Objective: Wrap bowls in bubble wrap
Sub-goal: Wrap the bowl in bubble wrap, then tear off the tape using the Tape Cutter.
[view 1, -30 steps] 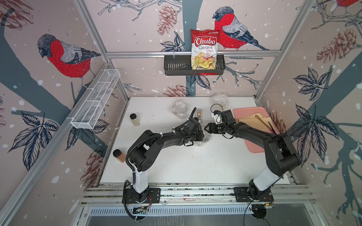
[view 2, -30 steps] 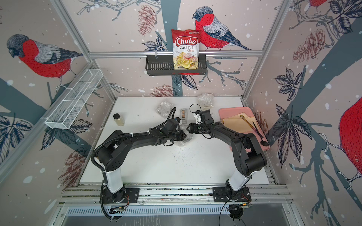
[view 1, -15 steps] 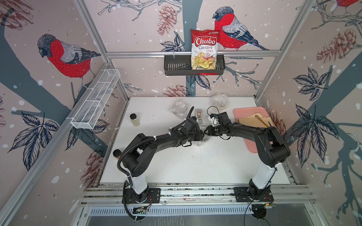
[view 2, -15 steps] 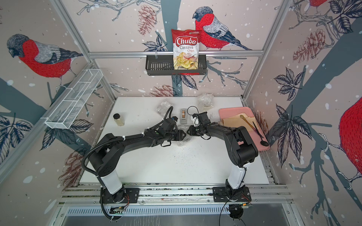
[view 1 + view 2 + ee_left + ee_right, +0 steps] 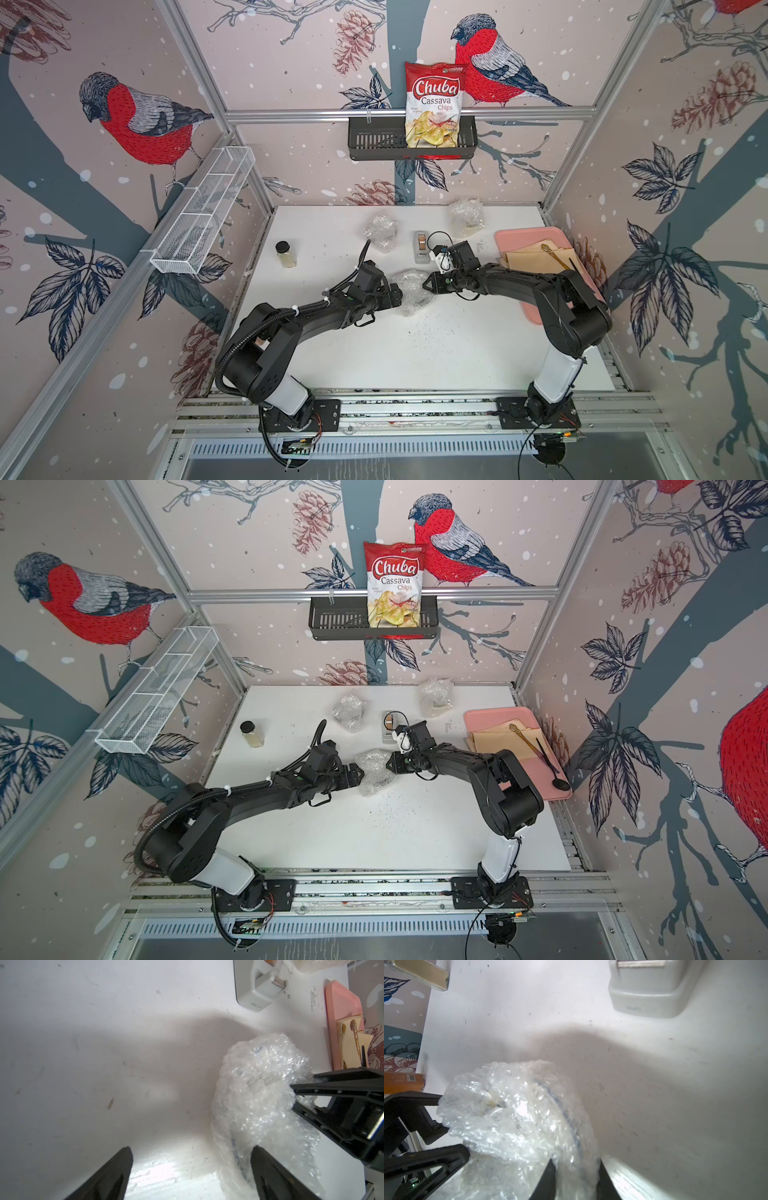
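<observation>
- Bubble wrap (image 5: 411, 291) hides the bowl (image 5: 562, 1109); only a bluish rim shows.
- Left tool (image 5: 191, 1153) spread; right tool (image 5: 574, 1164) pinches the wrap.
- Pink tray (image 5: 525, 236), at three o'clock, holds tan paper (image 5: 536, 261).

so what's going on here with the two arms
Two robot arms are working on a bubble wrap bundle in the middle of the white table. The right arm has its jaws shut on a fold of the wrap. The left arm has its jaws wide open at the bundle's other side, gripping nothing. Two others sit wrapped at the back: left bundle and right bundle.
</observation>
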Tool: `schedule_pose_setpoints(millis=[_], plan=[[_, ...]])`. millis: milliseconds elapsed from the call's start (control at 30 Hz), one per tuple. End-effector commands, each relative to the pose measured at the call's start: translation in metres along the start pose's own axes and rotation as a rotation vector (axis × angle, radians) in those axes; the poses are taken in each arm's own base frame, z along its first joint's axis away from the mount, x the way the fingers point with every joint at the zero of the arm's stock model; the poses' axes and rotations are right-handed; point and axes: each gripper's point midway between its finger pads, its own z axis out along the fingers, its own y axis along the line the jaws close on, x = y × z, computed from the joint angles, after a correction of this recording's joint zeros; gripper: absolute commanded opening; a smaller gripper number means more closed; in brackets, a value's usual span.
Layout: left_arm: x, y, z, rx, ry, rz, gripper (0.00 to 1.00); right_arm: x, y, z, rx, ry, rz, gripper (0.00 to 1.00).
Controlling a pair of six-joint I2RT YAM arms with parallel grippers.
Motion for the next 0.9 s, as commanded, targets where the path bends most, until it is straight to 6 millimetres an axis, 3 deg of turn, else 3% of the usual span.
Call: schedule_pose_setpoints(millis=[0, 233, 467, 567, 700, 867], plan=[[-0.014, -0.016, -0.006, 0.088, -0.063, -0.011, 0.93, -0.002, 0.014, 0.005, -0.029, -0.002, -0.037, 0.25], [-0.013, -0.035, -0.009, 0.227, -0.078, -0.019, 0.92, -0.004, 0.032, 0.015, -0.053, 0.003, -0.055, 0.25], [0.005, -0.021, 0.019, 0.224, -0.003, -0.062, 0.79, -0.008, 0.050, 0.015, -0.118, -0.007, -0.054, 0.27], [0.006, -0.013, 0.022, 0.216, -0.004, -0.085, 0.71, -0.008, 0.051, 0.015, -0.118, -0.004, -0.055, 0.36], [0.006, -0.005, 0.021, 0.183, -0.010, -0.077, 0.70, -0.009, 0.044, 0.008, -0.119, -0.007, -0.036, 0.45], [0.005, -0.005, 0.021, 0.165, -0.006, -0.057, 0.70, -0.025, 0.044, -0.012, -0.156, -0.051, -0.020, 0.48]])
